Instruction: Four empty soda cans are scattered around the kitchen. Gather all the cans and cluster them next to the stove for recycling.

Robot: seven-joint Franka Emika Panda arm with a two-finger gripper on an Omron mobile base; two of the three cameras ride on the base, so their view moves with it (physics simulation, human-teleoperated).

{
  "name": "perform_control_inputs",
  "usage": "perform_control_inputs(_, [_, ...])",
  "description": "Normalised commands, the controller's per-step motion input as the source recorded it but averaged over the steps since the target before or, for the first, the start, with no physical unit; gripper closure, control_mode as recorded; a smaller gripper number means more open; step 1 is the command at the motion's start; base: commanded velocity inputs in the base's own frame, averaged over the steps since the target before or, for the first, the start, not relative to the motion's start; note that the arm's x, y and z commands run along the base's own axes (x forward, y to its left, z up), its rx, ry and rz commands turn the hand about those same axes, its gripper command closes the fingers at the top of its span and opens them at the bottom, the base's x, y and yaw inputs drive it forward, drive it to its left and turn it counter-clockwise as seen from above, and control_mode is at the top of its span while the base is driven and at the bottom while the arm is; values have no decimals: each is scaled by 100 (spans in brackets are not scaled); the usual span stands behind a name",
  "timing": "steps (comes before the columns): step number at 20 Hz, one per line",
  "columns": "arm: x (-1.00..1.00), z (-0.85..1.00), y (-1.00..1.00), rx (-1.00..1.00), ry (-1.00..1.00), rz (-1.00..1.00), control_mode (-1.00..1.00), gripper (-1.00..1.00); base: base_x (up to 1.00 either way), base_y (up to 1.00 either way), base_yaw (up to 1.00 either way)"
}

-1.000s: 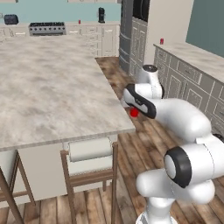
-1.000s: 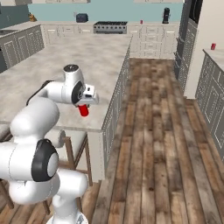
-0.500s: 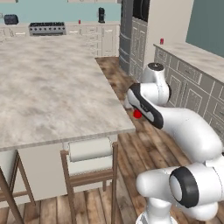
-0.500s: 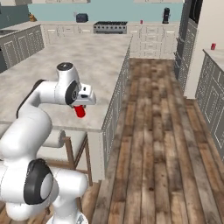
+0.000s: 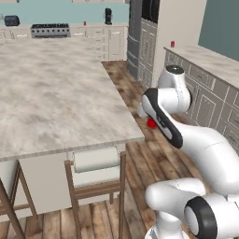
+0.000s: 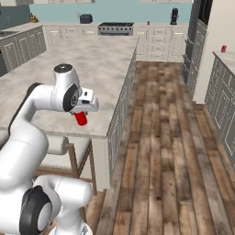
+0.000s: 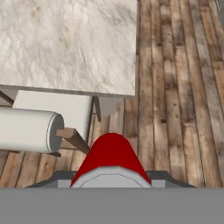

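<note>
My gripper (image 6: pixel 82 114) is shut on a red soda can (image 6: pixel 81 119), held in the air just off the island's near corner, above the wood floor. From the left base the can (image 5: pixel 151 124) peeks out behind my forearm. The hand view looks down over the held can (image 7: pixel 110 157) at the floor. A second red can (image 6: pixel 223 48) stands on the right-hand counter, also seen from the left base (image 5: pixel 172 44). A third red can (image 6: pixel 148 22) stands on the back counter right of the stove (image 6: pixel 116 28), also seen as can (image 5: pixel 84 23) beside stove (image 5: pixel 49 30).
The marbled island (image 5: pixel 56 93) spreads to my left, with a padded stool (image 5: pixel 95 163) tucked under its near edge. Wood floor (image 6: pixel 165 137) runs between the island and the right-hand cabinets (image 5: pixel 205 93) toward the back counter. A tall grey fridge (image 5: pixel 135 37) stands at the aisle's far end.
The arm has swung its elbow outward and the hand has carried the red can slightly right, off the island's corner. The grip stays shut.
</note>
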Motion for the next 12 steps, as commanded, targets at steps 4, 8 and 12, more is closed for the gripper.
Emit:
perform_control_inputs(4, [-36, 11, -6, 0, 0, 0, -100, 100, 0, 0, 0])
perform_control_inputs(8, [-19, 6, -3, 0, 0, 0, 100, 100, -20, -4, -1])
perform_control_inputs(12, [0, 0, 0, 0, 0, 0, 100, 100, -42, -21, -4])
